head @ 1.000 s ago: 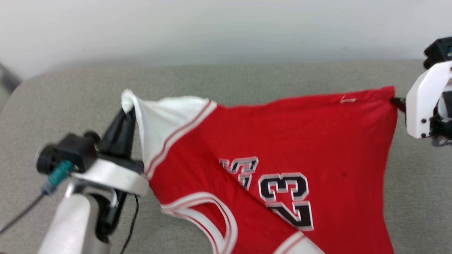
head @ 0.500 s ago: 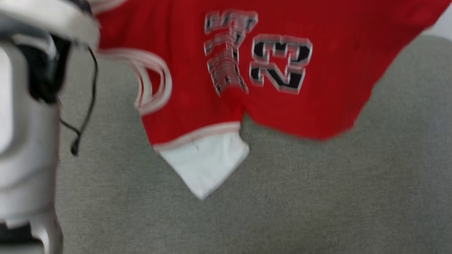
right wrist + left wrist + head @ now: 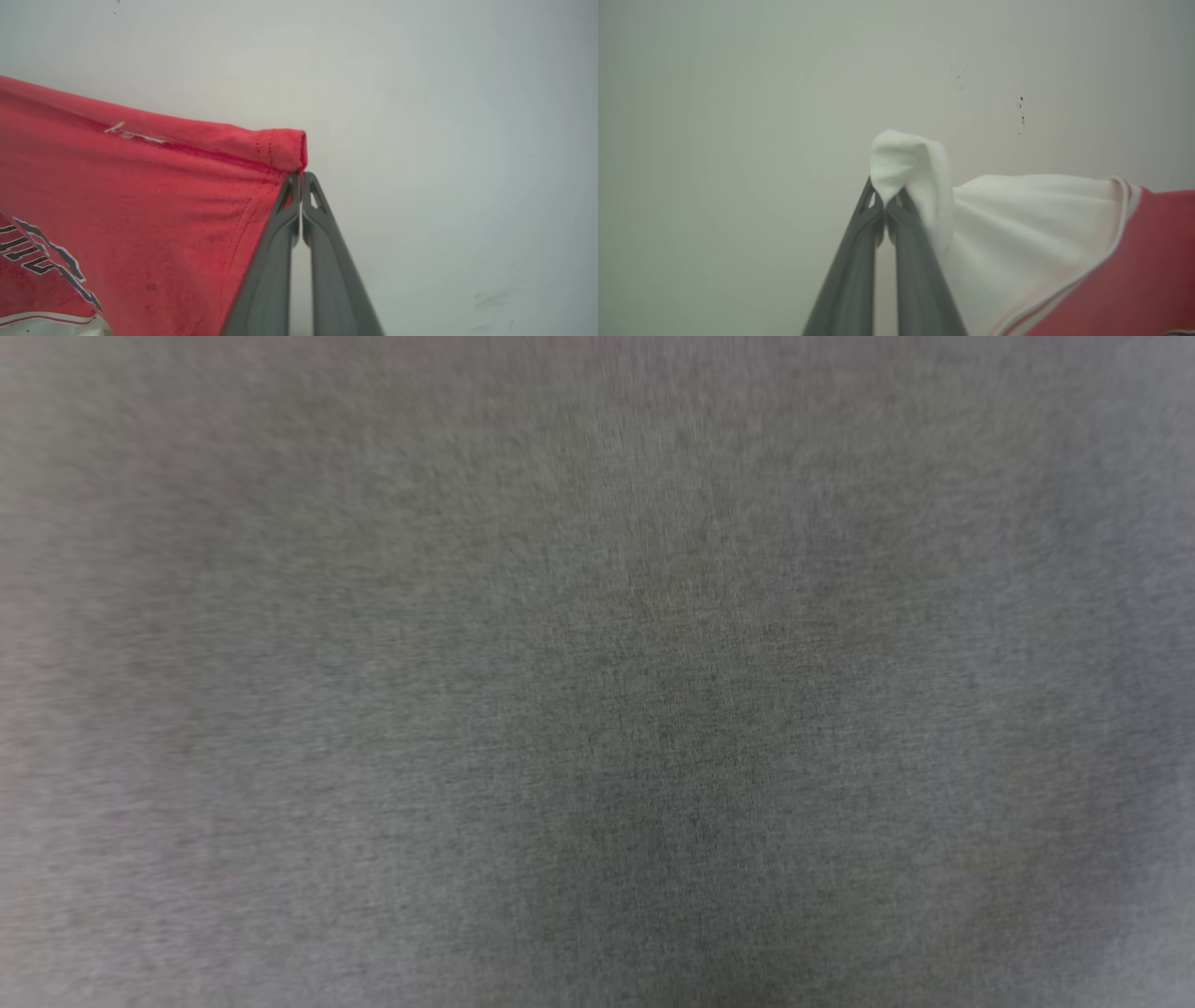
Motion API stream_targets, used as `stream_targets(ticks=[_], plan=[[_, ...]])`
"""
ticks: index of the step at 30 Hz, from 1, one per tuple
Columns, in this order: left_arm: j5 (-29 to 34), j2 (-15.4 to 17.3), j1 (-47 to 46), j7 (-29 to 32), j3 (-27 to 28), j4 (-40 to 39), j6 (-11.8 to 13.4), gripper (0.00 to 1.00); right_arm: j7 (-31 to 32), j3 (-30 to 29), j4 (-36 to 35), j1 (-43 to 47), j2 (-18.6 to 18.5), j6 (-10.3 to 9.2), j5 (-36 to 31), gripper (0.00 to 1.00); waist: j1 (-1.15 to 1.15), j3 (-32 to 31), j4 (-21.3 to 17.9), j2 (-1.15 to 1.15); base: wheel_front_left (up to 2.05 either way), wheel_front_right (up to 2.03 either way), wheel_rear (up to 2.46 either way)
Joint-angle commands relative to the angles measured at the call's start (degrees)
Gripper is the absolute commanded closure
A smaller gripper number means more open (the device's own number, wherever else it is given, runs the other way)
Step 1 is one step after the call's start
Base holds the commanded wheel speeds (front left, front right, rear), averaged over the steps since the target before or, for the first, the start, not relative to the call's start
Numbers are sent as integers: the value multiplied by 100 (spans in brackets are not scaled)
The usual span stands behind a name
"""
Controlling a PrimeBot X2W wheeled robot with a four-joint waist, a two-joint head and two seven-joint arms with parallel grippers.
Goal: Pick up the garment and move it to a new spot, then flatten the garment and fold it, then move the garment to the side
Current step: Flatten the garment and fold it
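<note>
Together, both grippers are gripping the shirt point(image 3: 1017, 233) by its corners. The left gripper point(image 3: 885, 207) is pinching the white sleeve tip, fingers pressed tight and pointing at a bare pale wall point(image 3: 738, 116). The right gripper point(image 3: 300, 176) is clamping the red hem corner the same way. The shirt's upper edge is running taut away from each grip, with open wall beyond both corners. In the head view, blurred grey fabric point(image 3: 597, 672) is showing.

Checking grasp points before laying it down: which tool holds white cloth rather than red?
The left tool: it pinches the bunched white sleeve tip of the garment. The right tool grips a stitched red hem corner.
</note>
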Motion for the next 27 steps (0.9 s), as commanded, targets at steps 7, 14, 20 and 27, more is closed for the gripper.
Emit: stream_targets(ticks=[7,14,20,27], plan=[[180,71,-611,-52,-86,302,185,100,-1087,550,834,-1027,19,-8,247,100,-1,1174,-260,0,0,0,0],[67,-30,-430,-235,-73,454,225,100,-1610,1332,1618,-1409,15,-8,666,100,-1,1447,-211,0,0,0,0],[-177,-168,-52,-476,-48,679,78,100,-1825,2012,2090,-1229,-149,-8,1121,100,-1,1392,-49,0,0,0,0],[-578,-317,1270,-979,18,740,-186,100,-2071,2834,2034,-47,-526,-8,1776,100,-1,628,238,0,0,0,0]])
